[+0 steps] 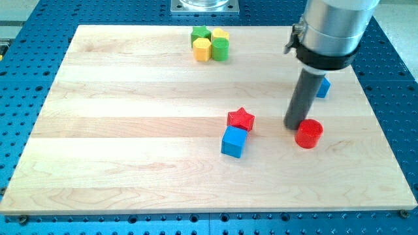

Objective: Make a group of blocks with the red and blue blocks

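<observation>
My tip [294,125] rests on the board right of centre, just left of and touching or nearly touching a red cylinder [309,134]. A red star block [240,119] sits to the tip's left, with a blue cube [234,142] touching it just below. Another blue block [323,87] shows partly behind the rod, toward the view's top right; its shape is mostly hidden.
A tight cluster of two green blocks [220,49] and two yellow blocks [202,49] sits at the view's top centre of the wooden board [130,130]. A blue perforated table surrounds the board. A metal mount stands at the view's top.
</observation>
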Controlling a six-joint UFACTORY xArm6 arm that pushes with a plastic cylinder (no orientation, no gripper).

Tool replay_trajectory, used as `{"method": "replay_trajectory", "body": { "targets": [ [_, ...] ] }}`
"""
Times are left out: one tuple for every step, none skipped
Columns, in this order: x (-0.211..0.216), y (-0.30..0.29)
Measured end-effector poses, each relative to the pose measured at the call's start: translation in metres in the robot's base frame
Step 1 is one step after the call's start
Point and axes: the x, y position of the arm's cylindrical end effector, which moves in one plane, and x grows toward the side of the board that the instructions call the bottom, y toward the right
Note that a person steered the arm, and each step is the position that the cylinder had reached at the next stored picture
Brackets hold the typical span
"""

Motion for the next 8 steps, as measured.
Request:
{"method": "replay_trajectory", "body": {
  "targets": [
    [0.044,-0.007],
    [0.031,0.038],
    [-0.009,0.087],
    [0.027,0.095],
    [-0.002,0.123],
    [-0.024,0.106],
    [0.025,0.096],
    [0.113,-0.022]
  ]
}}
